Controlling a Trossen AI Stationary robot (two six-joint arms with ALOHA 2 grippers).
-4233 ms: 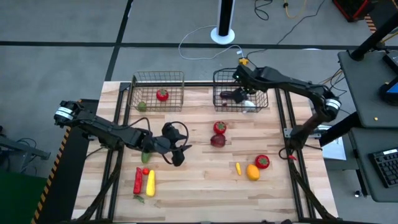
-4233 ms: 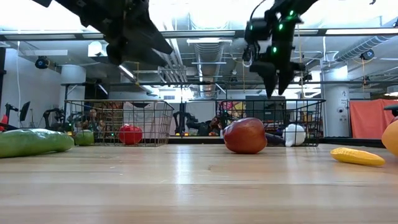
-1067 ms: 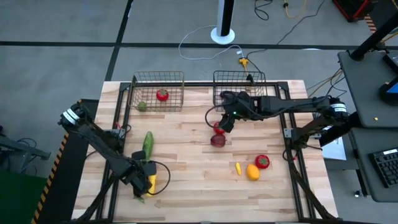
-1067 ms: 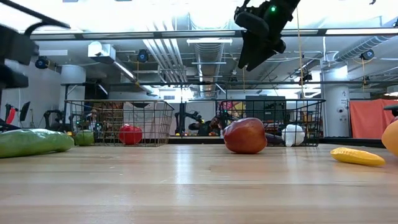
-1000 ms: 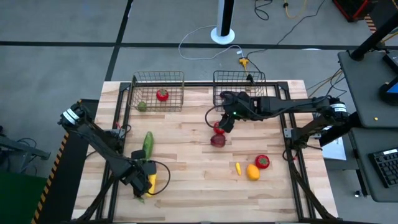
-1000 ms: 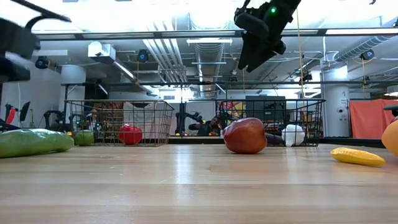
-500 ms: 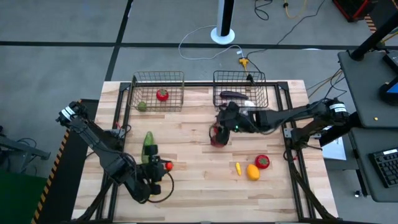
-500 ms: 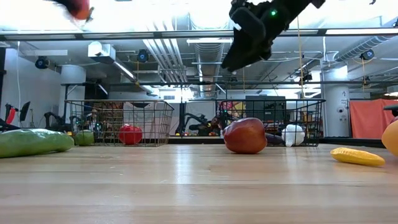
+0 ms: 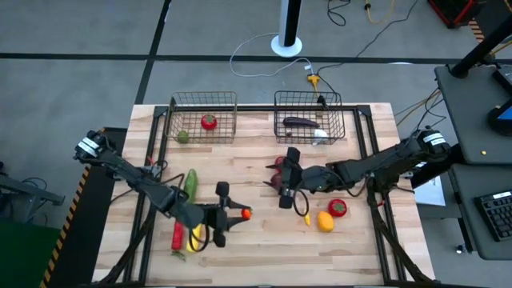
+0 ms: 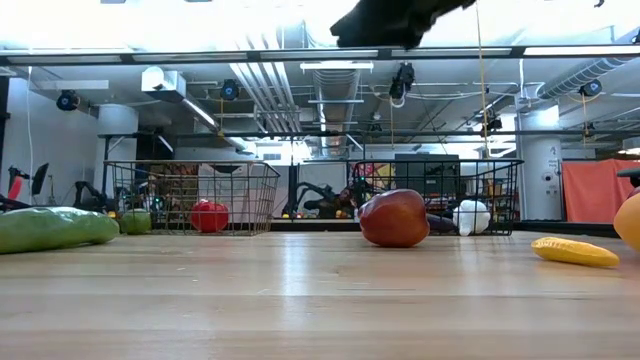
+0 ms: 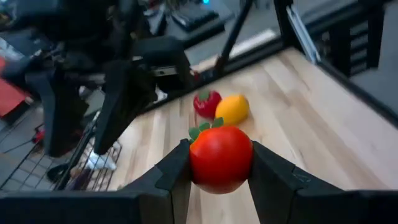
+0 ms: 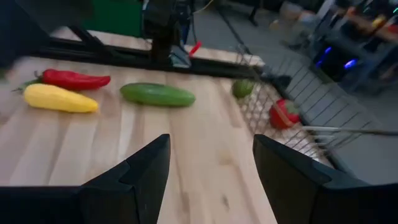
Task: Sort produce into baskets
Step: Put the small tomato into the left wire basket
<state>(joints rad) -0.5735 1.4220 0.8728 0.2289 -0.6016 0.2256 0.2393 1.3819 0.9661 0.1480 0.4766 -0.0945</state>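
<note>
My left gripper (image 9: 242,214) is out over the table's middle, toward the near edge, shut on a small red tomato (image 11: 221,158). My right gripper (image 9: 280,180) hovers open with nothing between its fingers (image 12: 211,168), above two red pieces (image 9: 277,166) in mid-table. The left basket (image 9: 204,102) holds a red piece (image 9: 209,122) and a green one (image 9: 182,136). In the right basket (image 9: 310,100) lie a purple piece (image 9: 300,122) and a white one (image 9: 318,134). A cucumber (image 9: 190,182), a red pepper (image 9: 178,234) and a yellow squash (image 9: 194,236) rest on the table at the left. My left gripper pinches the tomato by its two opposite sides (image 11: 194,163) between the two fingers (image 11: 171,177). The fingers lie about level and point toward the table's right edge. The tomato is lifted clear of the table, its green leaf on top.
A small yellow piece (image 9: 306,216), an orange one (image 9: 325,221) and a red one (image 9: 338,208) lie near the right front. Bare wood stretches between the two grippers and along the near edge.
My left gripper has risen from beside the yellow squash with the tomato, swung toward the table's middle and tipped from pointing down to about level. My right gripper has moved from in front of the right basket toward the near edge and has also tipped up to about level.
</note>
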